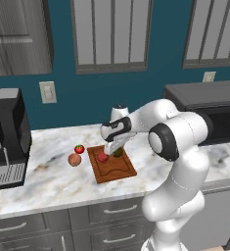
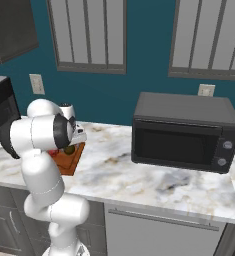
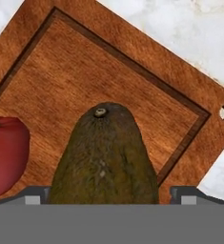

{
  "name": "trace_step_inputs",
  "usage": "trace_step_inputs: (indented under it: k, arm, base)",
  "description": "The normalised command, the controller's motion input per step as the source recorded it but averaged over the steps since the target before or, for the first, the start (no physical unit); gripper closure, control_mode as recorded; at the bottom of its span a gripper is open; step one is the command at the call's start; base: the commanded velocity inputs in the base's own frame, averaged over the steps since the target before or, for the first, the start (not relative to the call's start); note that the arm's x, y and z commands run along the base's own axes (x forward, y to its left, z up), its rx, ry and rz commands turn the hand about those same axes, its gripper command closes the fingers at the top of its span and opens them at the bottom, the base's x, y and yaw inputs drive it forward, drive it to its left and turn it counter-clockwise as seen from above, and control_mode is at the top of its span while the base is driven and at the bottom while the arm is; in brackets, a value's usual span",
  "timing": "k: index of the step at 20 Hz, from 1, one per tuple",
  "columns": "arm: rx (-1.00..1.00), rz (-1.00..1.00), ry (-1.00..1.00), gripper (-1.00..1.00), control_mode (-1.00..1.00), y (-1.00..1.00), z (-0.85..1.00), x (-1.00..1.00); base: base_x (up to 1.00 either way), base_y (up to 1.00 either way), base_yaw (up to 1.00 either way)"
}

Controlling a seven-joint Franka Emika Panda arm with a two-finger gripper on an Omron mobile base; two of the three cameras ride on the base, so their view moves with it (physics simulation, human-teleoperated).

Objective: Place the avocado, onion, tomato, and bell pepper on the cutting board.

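Now the gripper (image 1: 117, 148) hangs low over the cutting board (image 1: 112, 169), its jaws spread apart on both sides of the avocado (image 3: 105, 155), which lies on its side on the wood. The bell pepper (image 1: 102, 157) lies on the board just beside it. The tomato (image 1: 79, 149) and the onion (image 1: 74, 160) rest on the marble counter (image 1: 48, 181), left of the board.
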Motion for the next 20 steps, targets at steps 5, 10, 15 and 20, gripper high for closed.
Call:
trace_step_inputs:
  k: [5,10,15,20]
  arm:
    - [0.00,0.00,0.00,-1.00,-1.00,0.00,0.17,0.00]
    - [0.00,0.00,0.00,-1.00,-1.00,0.00,0.26,0.00]
    - [0.00,0.00,-0.01,-1.00,-1.00,0.00,0.34,-0.01]
    - [0.00,0.00,-0.03,-1.00,-1.00,0.03,0.61,-0.20]
  base:
    - [0.00,0.00,0.00]
    - [0.00,0.00,0.00]
    - [0.00,0.00,0.00]
    - [0.00,0.00,0.00]
